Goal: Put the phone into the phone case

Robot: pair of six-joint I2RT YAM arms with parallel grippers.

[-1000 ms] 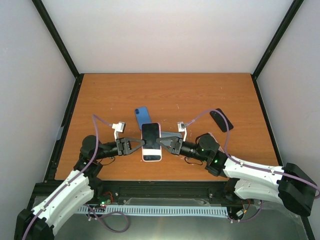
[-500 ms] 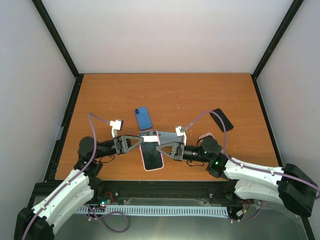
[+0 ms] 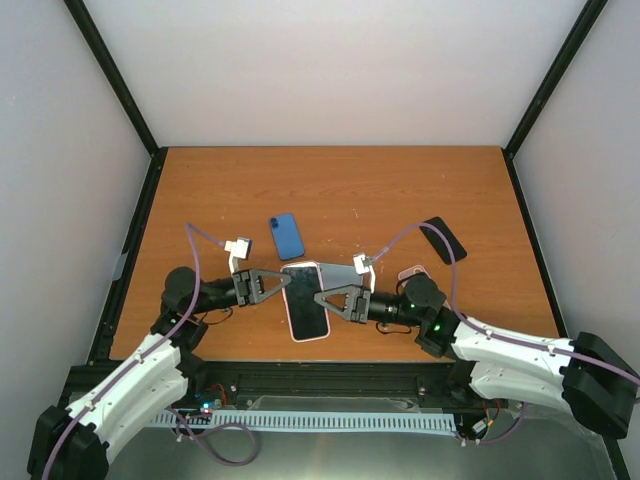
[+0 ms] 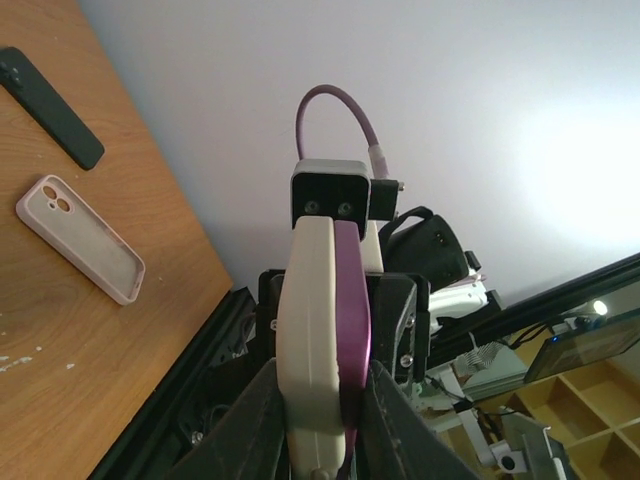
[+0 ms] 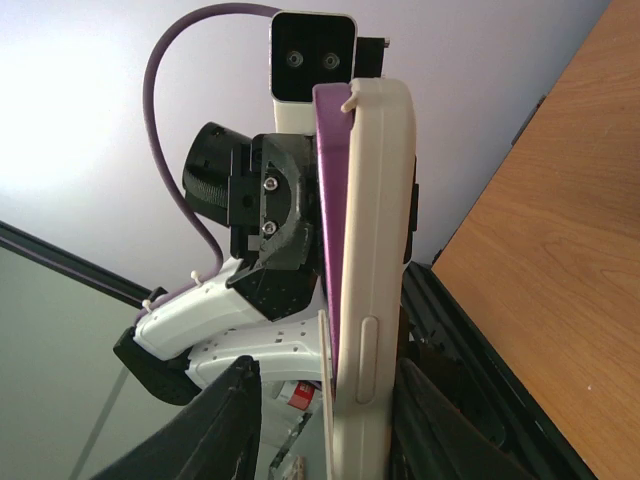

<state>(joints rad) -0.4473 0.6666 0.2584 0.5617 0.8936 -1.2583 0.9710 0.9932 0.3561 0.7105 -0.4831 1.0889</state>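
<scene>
While the phone (image 3: 304, 312) lies screen-up between the two arms, I use it as my mark. On its left, the left gripper (image 3: 284, 285) pinches one long edge, with a finger pressed against each face in the left wrist view. That view shows the phone's purple edge beside the cream wall of the phone case (image 4: 310, 320). I cannot tell whether it is fully seated.

Beyond the phone and a little left lies a blue phone (image 3: 287, 236), well apart from it. Past that, the bare wood of the table (image 3: 400, 190) runs to the back wall. The phone's near end is close to the table's front edge.

On the phone's right, the right gripper (image 3: 320, 298) straddles the other long edge. Its jaws are parted, and one finger stands off the case.

Further right are a grey slab (image 3: 340, 272), a pink case (image 4: 80, 238) and a black phone (image 3: 443, 240), the last nearest the table's right edge. Any markings on them are too small for me to read.
</scene>
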